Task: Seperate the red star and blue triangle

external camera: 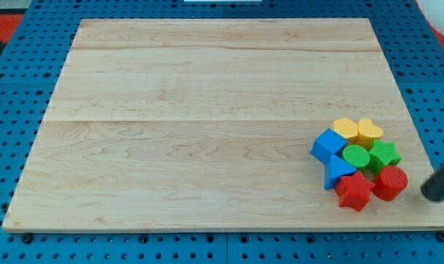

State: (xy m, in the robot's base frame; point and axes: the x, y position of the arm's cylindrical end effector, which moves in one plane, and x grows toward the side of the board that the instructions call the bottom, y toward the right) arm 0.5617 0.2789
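Observation:
The red star (355,191) lies near the board's bottom right corner. The blue triangle (337,173) touches its upper left side. Both are part of a tight cluster of blocks. My tip (428,194) comes in from the view's right edge as a dark rod. It stands to the right of the cluster, a short gap from the red round block (391,182), and touches no block.
The cluster also holds a blue cube (328,144), a green round block (356,156), a green star (385,154), a yellow hexagon (345,129) and a yellow heart (369,130). The wooden board (207,110) lies on a blue pegboard; its right edge is by my tip.

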